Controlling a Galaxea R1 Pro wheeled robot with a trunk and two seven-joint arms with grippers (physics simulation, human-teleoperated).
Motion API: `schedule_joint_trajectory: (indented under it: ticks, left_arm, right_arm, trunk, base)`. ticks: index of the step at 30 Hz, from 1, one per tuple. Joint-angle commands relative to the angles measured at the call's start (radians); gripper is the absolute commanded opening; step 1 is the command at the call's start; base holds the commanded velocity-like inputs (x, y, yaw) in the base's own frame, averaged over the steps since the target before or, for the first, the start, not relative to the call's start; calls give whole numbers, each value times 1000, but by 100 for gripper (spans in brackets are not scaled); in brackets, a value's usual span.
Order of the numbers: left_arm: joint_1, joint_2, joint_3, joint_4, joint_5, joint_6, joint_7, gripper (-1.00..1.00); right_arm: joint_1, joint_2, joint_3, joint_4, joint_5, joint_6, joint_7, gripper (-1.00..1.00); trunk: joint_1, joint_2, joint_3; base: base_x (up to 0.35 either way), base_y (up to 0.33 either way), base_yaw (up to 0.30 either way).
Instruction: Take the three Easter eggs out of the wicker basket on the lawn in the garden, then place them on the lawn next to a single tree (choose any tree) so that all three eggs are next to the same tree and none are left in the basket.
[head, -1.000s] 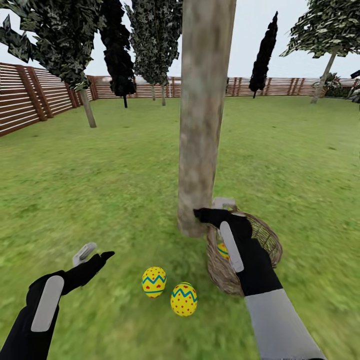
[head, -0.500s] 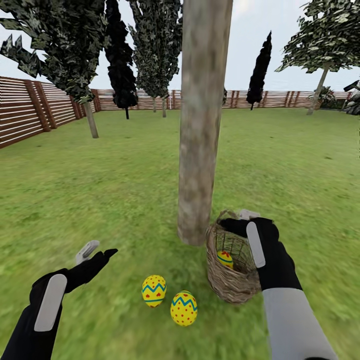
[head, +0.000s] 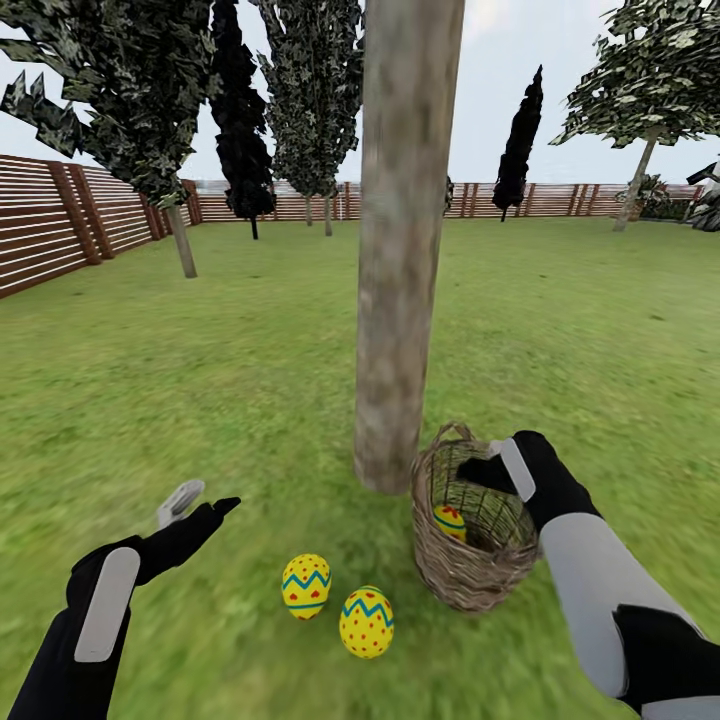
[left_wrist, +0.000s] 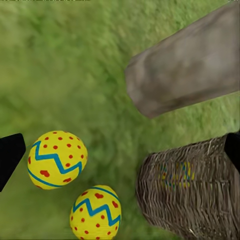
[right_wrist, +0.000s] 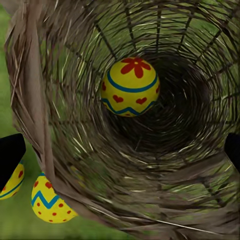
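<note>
Step in hand: fetching the last egg (right_wrist: 130, 86) out of the wicker basket (head: 470, 570); this is my reading from two eggs already lying on the lawn (head: 200, 380).
Doing it well: I would lower the right gripper (head: 490, 472) straight down the basket's mouth, keep both fingers off the woven wall, and close across the egg's widest part so it does not squirt out.
Right gripper: poised at the basket rim, fingers spread wide, holding nothing.
Left gripper (head: 200, 505): hovering above the grass, spread apart, empty.
Placed eggs: one (head: 306, 587) and another (head: 366, 622) lie close together on the grass, near the tree trunk (head: 405, 250) and beside the basket.
Basket: brown twigs, open see-through weave, bucket-shaped, small loop handle; stands just beside the trunk base.
Egg surface: smooth, hard-looking, yellow with blue zigzag, red marks, a red flower on top.
Trunk: thick, pale, mottled, rough-looking.
</note>
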Motion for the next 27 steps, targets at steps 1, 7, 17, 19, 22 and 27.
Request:
schedule_joint_trajectory:
  ticks: [1,7,17,19,22,27]
  left_arm:
    - [-1,0,0,-1,11,5,9,100]
    - [-1,0,0,-1,11,5,9,100]
    - [-1,0,0,-1,11,7,6,100]
    - [-1,0,0,-1,11,8,6,100]
    - [-1,0,0,-1,11,8,6,100]
    - [-1,2,1,-1,12,10,7,100]
  right_arm:
    - [-4,-1,-1,5,-11,3,-9,100]
    - [-9,-4,-1,21,-12,2,-8,100]
    - [-68,19,10,264,-11,-1,17,100]
    - [-68,30,12,266,-10,-1,17,100]
    - [-69,45,13,268,-8,-4,18,100]
    - [-69,50,12,267,-6,-21,17,100]
  trunk:
    - [0,0,-1]
    - [0,0,-1]
    - [0,0,-1]
    - [0,0,-1]
    - [0,0,-1]
    - [0,0,-1]
  base:
    - [188,-131,0]
    - [232,-207,0]
    - [162,-155,0]
    - [186,62,0]
    - [261,115,0]
    - [124,52,0]
